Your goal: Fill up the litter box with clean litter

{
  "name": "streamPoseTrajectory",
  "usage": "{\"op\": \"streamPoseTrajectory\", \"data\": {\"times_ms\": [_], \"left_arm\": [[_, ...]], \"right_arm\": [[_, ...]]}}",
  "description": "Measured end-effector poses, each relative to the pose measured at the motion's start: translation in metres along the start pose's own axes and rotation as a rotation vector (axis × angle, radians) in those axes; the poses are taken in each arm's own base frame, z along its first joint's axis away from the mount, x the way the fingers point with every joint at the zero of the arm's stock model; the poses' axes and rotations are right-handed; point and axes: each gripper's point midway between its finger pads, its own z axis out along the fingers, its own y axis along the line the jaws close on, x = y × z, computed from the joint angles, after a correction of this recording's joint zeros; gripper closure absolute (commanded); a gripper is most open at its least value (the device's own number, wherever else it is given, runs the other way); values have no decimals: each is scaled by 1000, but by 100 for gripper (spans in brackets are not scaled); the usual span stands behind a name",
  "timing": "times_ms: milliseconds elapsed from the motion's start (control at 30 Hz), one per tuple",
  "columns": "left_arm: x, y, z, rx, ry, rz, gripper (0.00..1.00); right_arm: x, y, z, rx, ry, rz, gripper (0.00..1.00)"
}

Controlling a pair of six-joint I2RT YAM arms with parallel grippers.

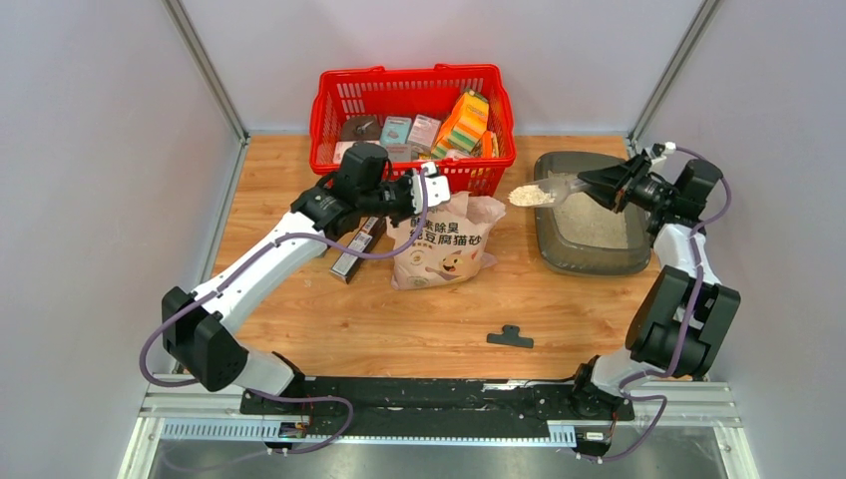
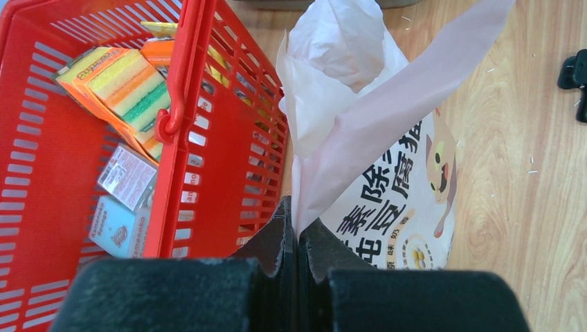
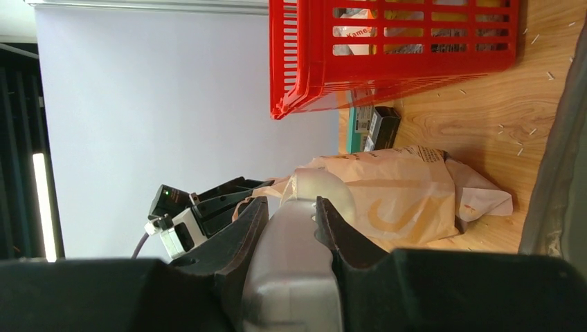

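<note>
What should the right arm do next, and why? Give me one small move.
Probably carry the right gripper a little further to its own right before tipping. It holds the scoop heaped with clean litter, but the bowl hangs about over the left rim of the litter box, close to the bag. Tipping here might spill some outside the box.
</note>
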Motion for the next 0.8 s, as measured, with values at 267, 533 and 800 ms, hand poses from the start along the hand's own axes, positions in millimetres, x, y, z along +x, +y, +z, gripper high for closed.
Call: {"op": "streamPoseTrajectory", "data": {"times_ms": [267, 533, 800], "left_arm": [[1, 3, 4, 7, 12, -6, 100], [1, 3, 4, 17, 22, -2, 100], [1, 3, 4, 24, 30, 3, 100]], "right_arm": [[-20, -6, -26, -18, -82, 29, 100], [-41, -14, -41, -31, -151, 48, 100], [-56, -29, -57, -32, -232, 80, 100]]}}
